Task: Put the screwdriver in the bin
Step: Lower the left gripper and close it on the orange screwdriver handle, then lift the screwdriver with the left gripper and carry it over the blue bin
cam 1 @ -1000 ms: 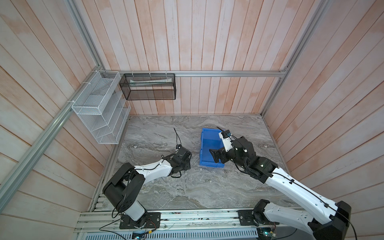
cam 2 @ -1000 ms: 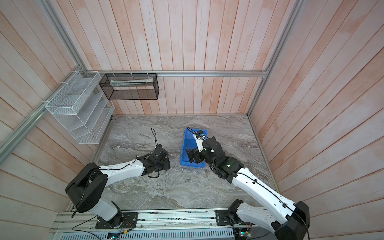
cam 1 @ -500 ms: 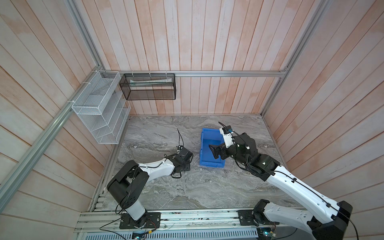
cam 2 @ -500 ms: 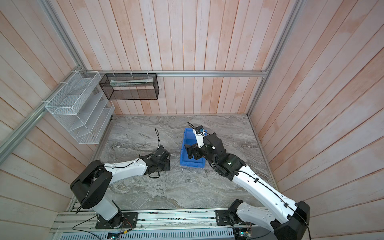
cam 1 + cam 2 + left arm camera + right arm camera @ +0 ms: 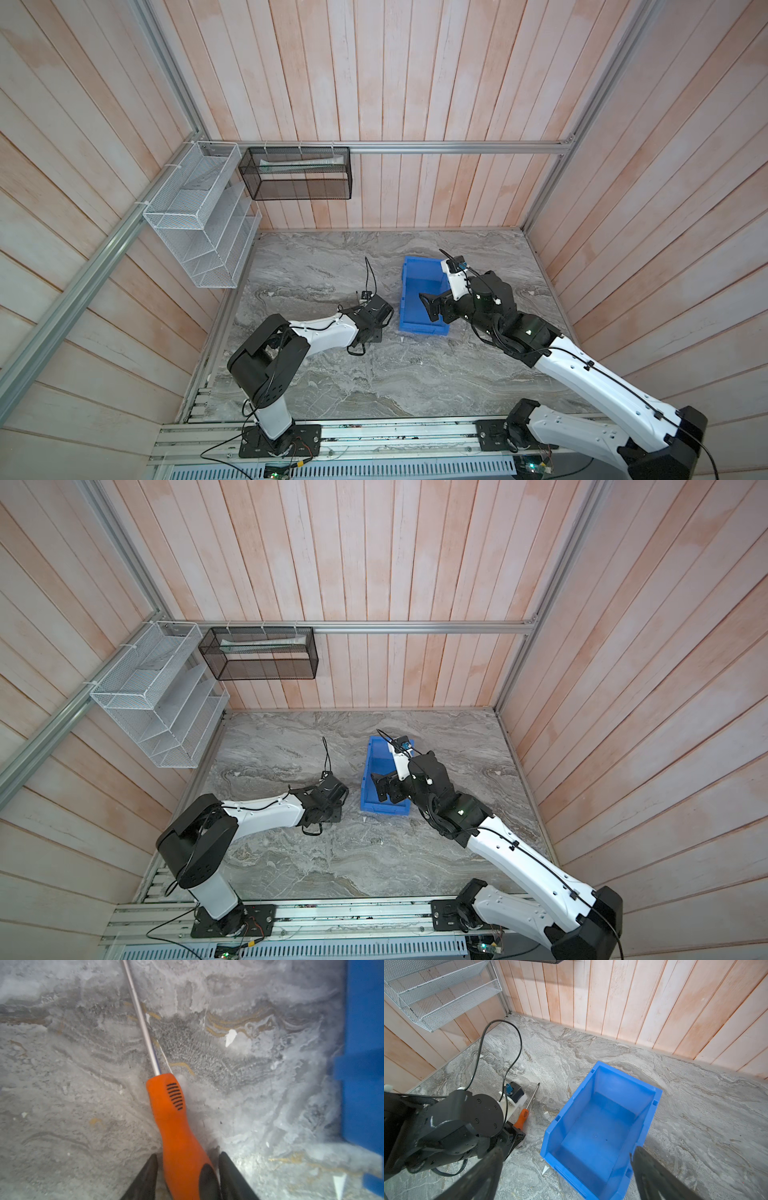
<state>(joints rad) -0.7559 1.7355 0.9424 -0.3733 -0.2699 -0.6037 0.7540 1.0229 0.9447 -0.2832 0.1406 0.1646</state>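
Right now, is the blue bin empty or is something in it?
Empty. The right wrist view shows the bin bare inside; the screwdriver lies on the table beside it.

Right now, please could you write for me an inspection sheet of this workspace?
Surface: grey marbled tabletop.
Job's things: screwdriver lies flat on the tabletop beside the bin, outside it; bin empty.
Clutter: small white chips on the tabletop.
Grippers: left gripper straddles the screwdriver handle, grip uncertain; right gripper open above the bin.
Cables: black cable loops above the left wrist.
Surroundings: white wire rack and black mesh basket hang on wooden walls.
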